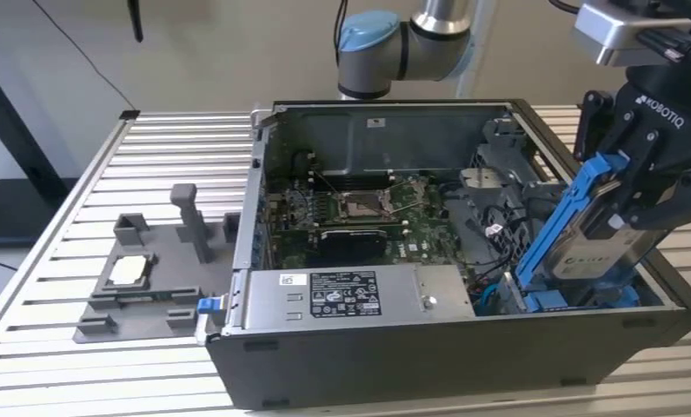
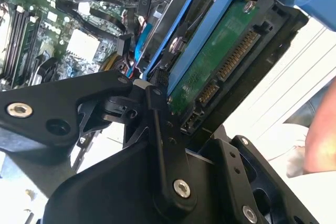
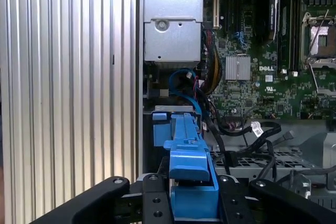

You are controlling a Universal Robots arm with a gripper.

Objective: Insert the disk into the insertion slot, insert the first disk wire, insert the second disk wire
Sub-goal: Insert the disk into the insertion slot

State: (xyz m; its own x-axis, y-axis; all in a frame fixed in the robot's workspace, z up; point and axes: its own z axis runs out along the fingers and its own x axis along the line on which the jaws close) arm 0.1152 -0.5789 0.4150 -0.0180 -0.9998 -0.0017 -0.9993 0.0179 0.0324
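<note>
**While the Disk Hangs Tilted: Jamming Hazards**

While the jaws are clamped on the disk (image 1: 597, 250), it stands tilted at the right of the exterior view. Its lower end is at the insertion slot (image 1: 545, 301); contact cannot be confirmed. Probable faults:

- The blue carrier may bind on the cage edge if lowered at this tilt.
- Side load may shift the disk in the grip.
- Loose cables (image 1: 508, 246) beyond may be pinched.
</note>
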